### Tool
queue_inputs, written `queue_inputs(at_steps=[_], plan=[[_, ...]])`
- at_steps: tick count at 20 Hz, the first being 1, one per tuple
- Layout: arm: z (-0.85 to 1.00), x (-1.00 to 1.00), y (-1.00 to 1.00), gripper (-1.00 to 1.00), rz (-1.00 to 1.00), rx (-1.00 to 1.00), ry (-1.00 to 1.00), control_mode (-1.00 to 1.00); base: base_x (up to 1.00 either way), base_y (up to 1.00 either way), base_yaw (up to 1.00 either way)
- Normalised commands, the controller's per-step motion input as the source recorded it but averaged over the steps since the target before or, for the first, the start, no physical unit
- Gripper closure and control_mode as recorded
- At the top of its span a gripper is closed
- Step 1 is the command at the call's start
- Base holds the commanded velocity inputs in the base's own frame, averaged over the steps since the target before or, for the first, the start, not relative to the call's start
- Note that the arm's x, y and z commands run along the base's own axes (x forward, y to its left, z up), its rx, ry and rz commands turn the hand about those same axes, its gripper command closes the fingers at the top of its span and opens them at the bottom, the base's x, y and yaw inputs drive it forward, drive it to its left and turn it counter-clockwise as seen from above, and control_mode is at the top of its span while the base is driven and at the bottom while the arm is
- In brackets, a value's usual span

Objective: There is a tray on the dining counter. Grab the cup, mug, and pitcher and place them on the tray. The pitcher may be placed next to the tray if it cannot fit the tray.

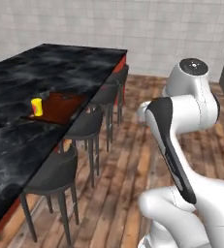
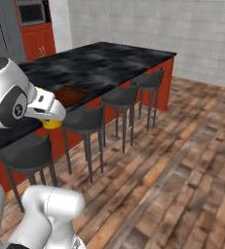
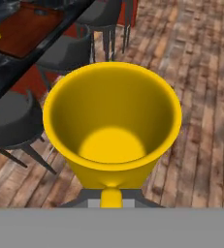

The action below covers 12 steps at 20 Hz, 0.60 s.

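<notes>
One tray (image 1: 60,107), one cup (image 1: 37,107), one mug (image 3: 112,123), four stools (image 1: 53,175), one dining counter (image 1: 45,68)

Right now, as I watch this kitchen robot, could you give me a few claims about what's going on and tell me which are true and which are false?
1. The gripper carries a yellow mug. True.
2. The mug is full of juice. False: its inside is empty.
3. A yellow cup already stands on the tray. True.
4. The tray lies on the wooden floor. False: it lies on the dining counter.
5. Dark stools stand along the counter's edge. True.
6. The held mug is over the tray. False: it is out over the stools and floor, short of the counter.
</notes>
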Motion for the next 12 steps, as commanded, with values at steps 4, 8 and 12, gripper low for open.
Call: queue_inputs(at_steps=[4, 8, 12], plan=[[0.0, 0.0, 0.0, 1.0, 0.0, 0.0, 0.0, 1.0, 0.6, -0.67, 0.56], [0.0, 0.0, 0.0, 1.0, 0.0, 0.0, 0.0, 1.0, 0.51, -0.6, 0.61], [0.0, 0.0, 0.0, 1.0, 0.0, 0.0, 0.0, 1.0, 0.55, -0.6, 0.6]])
